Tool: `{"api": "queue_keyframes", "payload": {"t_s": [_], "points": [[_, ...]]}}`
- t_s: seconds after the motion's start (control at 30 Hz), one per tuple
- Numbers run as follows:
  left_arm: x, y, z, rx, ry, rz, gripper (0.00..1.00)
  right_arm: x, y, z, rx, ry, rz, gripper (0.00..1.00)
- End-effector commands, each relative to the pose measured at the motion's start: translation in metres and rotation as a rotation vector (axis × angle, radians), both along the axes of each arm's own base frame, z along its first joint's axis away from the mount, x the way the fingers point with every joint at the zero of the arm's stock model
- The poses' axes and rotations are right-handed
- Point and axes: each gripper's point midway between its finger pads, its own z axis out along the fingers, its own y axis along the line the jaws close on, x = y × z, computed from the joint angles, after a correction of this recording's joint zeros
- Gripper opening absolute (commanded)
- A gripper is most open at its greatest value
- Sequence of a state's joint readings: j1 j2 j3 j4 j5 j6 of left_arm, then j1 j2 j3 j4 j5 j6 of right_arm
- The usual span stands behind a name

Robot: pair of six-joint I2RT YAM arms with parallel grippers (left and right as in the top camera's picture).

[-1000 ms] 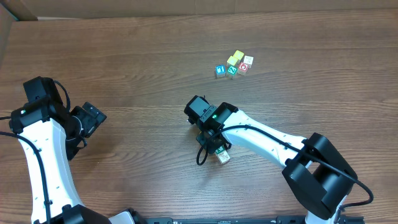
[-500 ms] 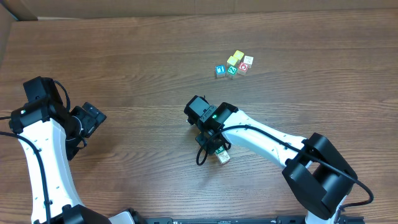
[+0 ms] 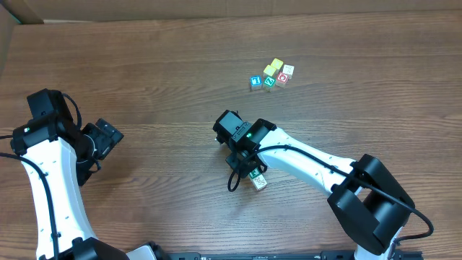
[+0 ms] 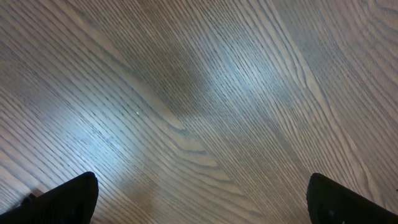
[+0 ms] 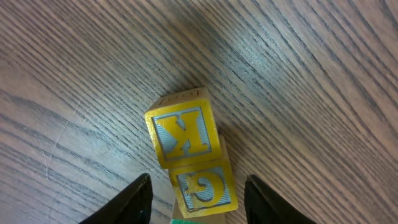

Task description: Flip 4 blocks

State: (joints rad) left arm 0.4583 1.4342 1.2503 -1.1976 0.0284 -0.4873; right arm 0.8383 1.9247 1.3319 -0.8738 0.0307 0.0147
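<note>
- Left claw (image 4: 202, 198), at the tabletop's (image 3: 144, 58) 9 o'clock side, gapes wide over bare wood and holds nothing.
- Right claw (image 5: 198, 190), mid-tabletop, stands half open. Its fingers (image 5: 140, 202) flank a yellow G block (image 5: 183, 137) with slim gaps on both sides.
- At its 1 o'clock, well apart, huddle a blue-faced block (image 3: 255, 81), teal-green block (image 3: 268, 82), yellow block (image 3: 277, 63), red-faced block (image 3: 282, 78) and whitish block (image 3: 289, 70).

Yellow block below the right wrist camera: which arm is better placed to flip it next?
Right. The right gripper hangs directly over the yellow block, with its jaws open on either side of it. The left gripper is open over bare wood, far from every block.
</note>
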Motion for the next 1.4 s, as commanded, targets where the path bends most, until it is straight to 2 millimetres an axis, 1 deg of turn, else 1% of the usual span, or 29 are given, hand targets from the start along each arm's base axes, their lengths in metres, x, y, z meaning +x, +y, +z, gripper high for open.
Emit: {"api": "queue_keyframes", "payload": {"t_s": [0.0,0.13,0.3,0.5,0.67,0.87,0.97,1.1,1.2,1.3,1.37], "points": [[-0.002,0.002,-0.003,0.005,0.016,-0.004,1.0,0.003,-0.005,-0.004,-0.021,-0.018,0.016,0.49],[-0.002,0.002,-0.003,0.005,0.016,-0.004,0.99,0.001,-0.008,-0.009,-0.03,-0.014,0.015,0.5],[-0.002,0.002,-0.003,0.005,0.016,-0.004,1.0,0.0,-0.009,-0.022,-0.017,-0.028,0.014,0.5],[-0.002,0.002,-0.003,0.005,0.016,-0.004,0.99,0.003,-0.006,-0.018,-0.005,-0.037,0.013,0.49],[-0.002,0.002,-0.003,0.005,0.016,-0.004,1.0,0.001,-0.006,-0.017,-0.002,-0.022,0.004,0.42],[-0.002,0.002,-0.003,0.005,0.016,-0.004,1.0,-0.003,-0.008,-0.018,-0.004,-0.002,-0.047,0.42],[-0.002,0.002,-0.003,0.005,0.016,-0.004,1.0,-0.003,-0.007,-0.018,0.0,0.0,-0.051,0.43],[-0.002,0.002,-0.003,0.005,0.016,-0.004,1.0,-0.001,-0.003,-0.017,0.017,-0.007,-0.048,0.5],[-0.002,0.002,-0.003,0.005,0.016,-0.004,1.0,0.006,0.004,-0.015,0.047,-0.035,-0.041,0.51],[-0.002,0.002,-0.003,0.005,0.016,-0.004,0.99,0.013,0.012,-0.012,0.081,-0.065,-0.041,0.56],[-0.002,0.002,-0.003,0.005,0.016,-0.004,1.0,0.016,0.015,-0.011,0.093,-0.075,-0.041,0.55]]}}
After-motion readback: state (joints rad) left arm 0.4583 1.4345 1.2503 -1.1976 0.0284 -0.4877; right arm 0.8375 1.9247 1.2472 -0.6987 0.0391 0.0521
